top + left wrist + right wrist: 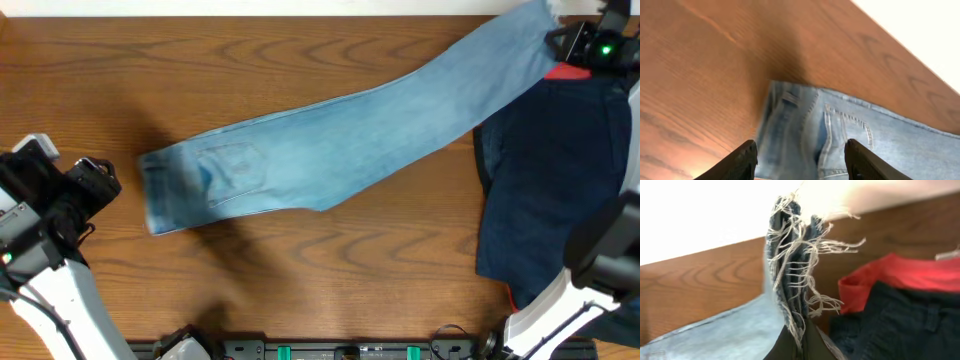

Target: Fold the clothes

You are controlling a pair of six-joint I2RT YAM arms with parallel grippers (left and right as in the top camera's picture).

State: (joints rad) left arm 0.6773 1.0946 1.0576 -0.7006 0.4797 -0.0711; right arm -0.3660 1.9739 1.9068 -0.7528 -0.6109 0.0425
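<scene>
- Overhead view only: the jeans (330, 140) are held up off the table (330, 270) by the leg end. They run diagonally, with the waistband at left-centre and the legs reaching to the far right corner.
- Right wrist view only: the right gripper (796, 342) is clamped on the frayed hems, and loose pale threads stand up above its fingers. Red fabric (890, 277) and a dark navy garment (900, 325) lie just beside it.
- Left wrist view only: the left gripper (802, 160) has its fingers spread and holds nothing. It hangs over the waistband end and a stitched back pocket (847, 132).
- Condition: the denim is light-blue and washed, and the legs are stacked one on the other.
</scene>
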